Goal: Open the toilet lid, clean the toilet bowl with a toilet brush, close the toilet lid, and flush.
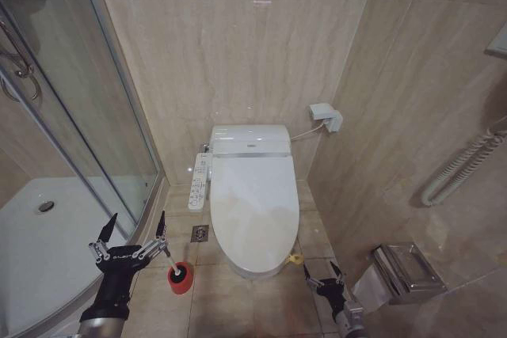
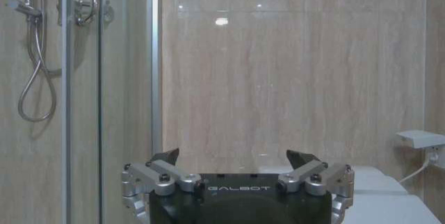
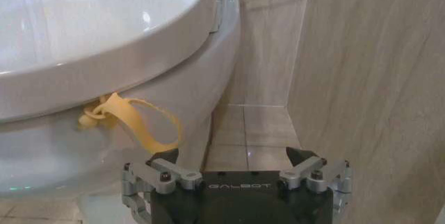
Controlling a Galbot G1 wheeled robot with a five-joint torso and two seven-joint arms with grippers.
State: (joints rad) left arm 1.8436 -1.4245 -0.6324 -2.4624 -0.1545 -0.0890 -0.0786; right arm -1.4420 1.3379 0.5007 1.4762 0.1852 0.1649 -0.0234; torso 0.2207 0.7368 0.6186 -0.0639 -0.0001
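Head view: toilet brush (image 1: 172, 262) in red holder (image 1: 180, 277)

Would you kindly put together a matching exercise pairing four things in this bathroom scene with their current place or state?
Things:
1. toilet lid
2. toilet brush
3. left gripper
4. right gripper

States:
A. jaws open near the yellow strap
B. closed
C. standing in its red cup on the floor
D. jaws open beside the shower glass

Pairs: 1-B, 2-C, 3-D, 4-A

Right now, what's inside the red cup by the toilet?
The toilet brush stands in the red cup, its white handle sticking up beside the open left gripper. The brush head is down in the cup's dark interior, hidden.
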